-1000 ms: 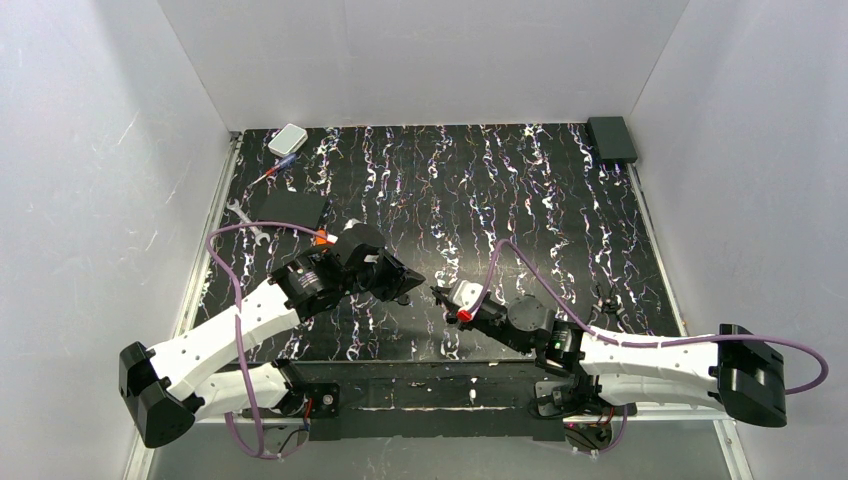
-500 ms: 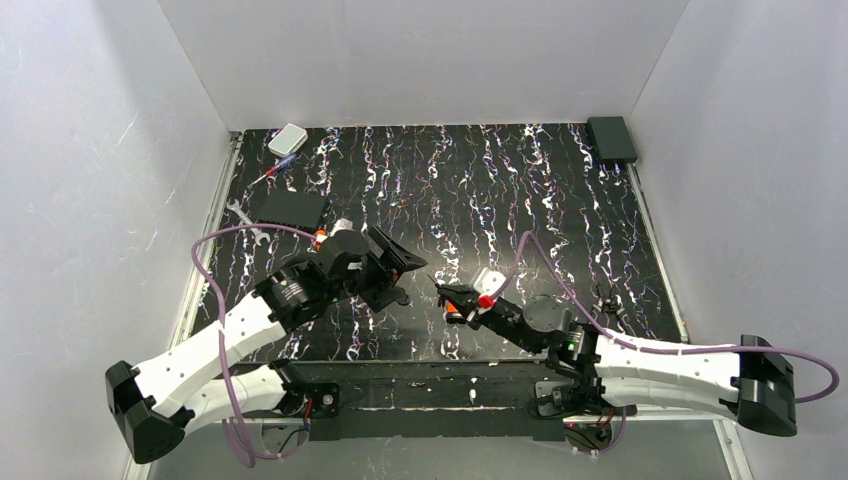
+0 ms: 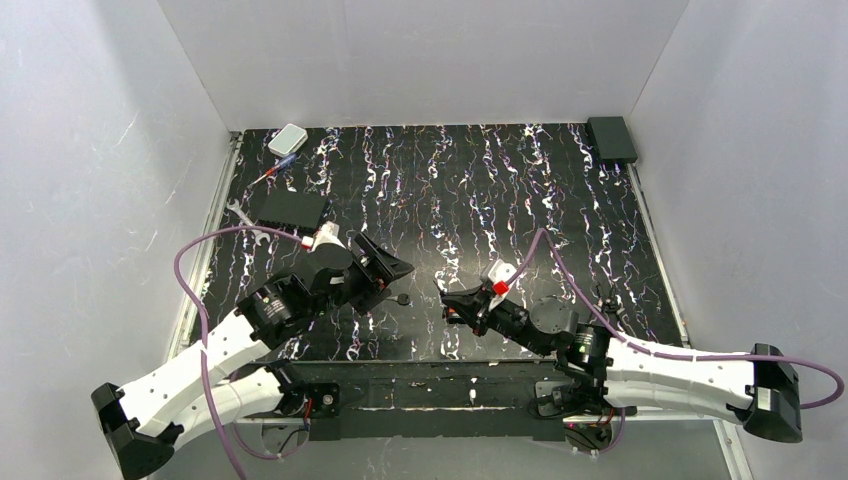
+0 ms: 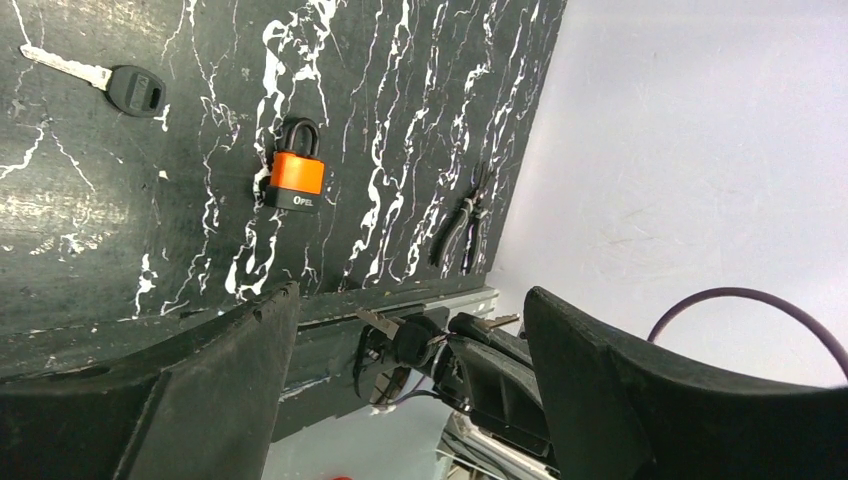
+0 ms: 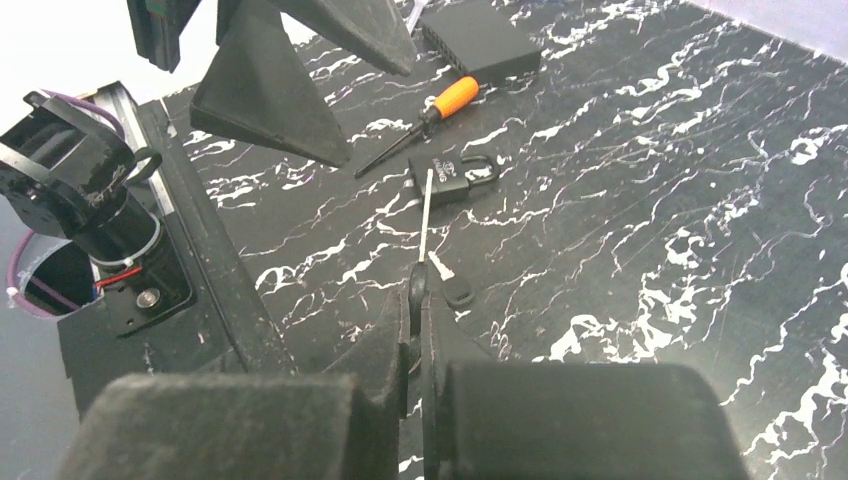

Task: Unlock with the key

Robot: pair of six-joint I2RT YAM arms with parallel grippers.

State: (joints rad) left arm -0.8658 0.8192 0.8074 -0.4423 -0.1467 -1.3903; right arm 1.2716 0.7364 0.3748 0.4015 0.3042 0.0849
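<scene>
The dark padlock (image 5: 450,178) lies flat on the marbled table, shackle to the right, a short way ahead of my right gripper (image 5: 418,290). That gripper is shut on the key (image 5: 428,215): its black head is pinched between the fingers and its thin blade points at the padlock. In the top view the right gripper (image 3: 446,296) is just right of the padlock (image 3: 400,298). My left gripper (image 3: 398,280) hovers over the padlock's left side, open and holding nothing. From the left wrist, the left gripper (image 4: 412,295) frames the right fingertips (image 4: 470,345).
An orange-handled screwdriver (image 5: 430,120) and a black box (image 5: 480,40) lie beyond the padlock. A second black-headed key (image 5: 457,291) sits by my right fingertips. An orange padlock (image 4: 295,178), another key (image 4: 130,88) and pliers (image 4: 462,230) lie on the table.
The left gripper has gone from shut to open and drawn back a little to the left. The right gripper stays shut on the key, now a little higher.
</scene>
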